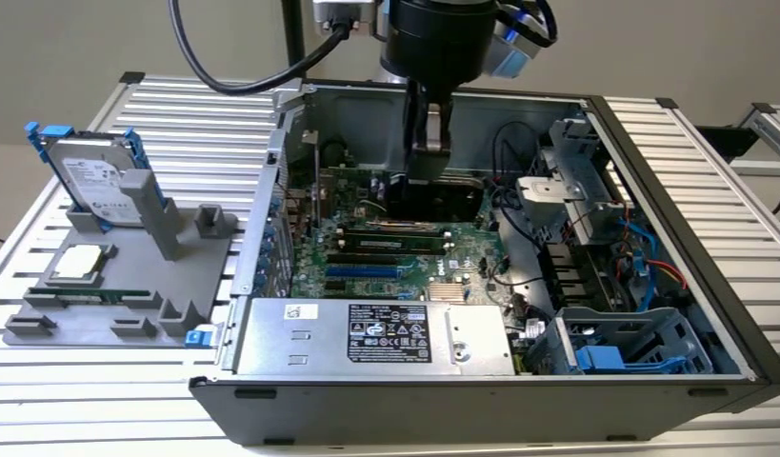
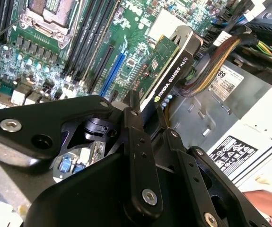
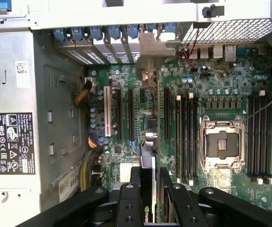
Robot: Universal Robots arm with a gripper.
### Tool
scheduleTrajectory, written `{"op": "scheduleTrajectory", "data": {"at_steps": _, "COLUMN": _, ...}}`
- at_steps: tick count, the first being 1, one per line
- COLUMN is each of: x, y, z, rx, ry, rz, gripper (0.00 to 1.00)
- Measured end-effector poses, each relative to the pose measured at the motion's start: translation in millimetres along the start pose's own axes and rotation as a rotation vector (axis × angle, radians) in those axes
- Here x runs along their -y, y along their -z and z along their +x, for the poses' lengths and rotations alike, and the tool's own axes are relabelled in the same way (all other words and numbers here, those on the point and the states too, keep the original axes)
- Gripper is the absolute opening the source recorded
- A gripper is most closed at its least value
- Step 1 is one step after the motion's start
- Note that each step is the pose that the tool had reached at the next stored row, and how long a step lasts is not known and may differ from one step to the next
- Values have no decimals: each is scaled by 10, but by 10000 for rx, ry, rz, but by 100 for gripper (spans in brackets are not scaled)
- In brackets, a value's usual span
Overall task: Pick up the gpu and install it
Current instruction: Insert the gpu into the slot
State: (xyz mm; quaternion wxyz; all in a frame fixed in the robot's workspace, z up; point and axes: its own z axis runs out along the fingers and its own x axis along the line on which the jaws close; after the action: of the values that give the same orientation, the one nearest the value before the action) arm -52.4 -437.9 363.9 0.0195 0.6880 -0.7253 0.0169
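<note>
Second wrist view: the black two-finger gripper (image 2: 147, 118) clamps the gpu (image 2: 173, 66), a green card with black shroud, edge-down over the green motherboard (image 2: 126, 42) at twelve o'clock; installation underway, slot alignment needed.

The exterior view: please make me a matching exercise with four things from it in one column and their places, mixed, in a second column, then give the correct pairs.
Things
1. gpu
2. hard drive
3. power supply
4. processor chip

Places
A. standing upright in the grey holder outside the case
B. lying flat on the grey holder
C. held by the gripper above the motherboard
D. inside the case along its near edge

Pairs: 1-C, 2-A, 3-D, 4-B
</note>
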Motion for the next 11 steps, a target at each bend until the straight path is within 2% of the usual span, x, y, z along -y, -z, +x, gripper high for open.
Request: {"op": "scheduleTrajectory", "data": {"at_steps": 11, "x": 0, "y": -81, "z": -5, "rx": -3, "ry": 0, "rz": 0, "gripper": 0}}
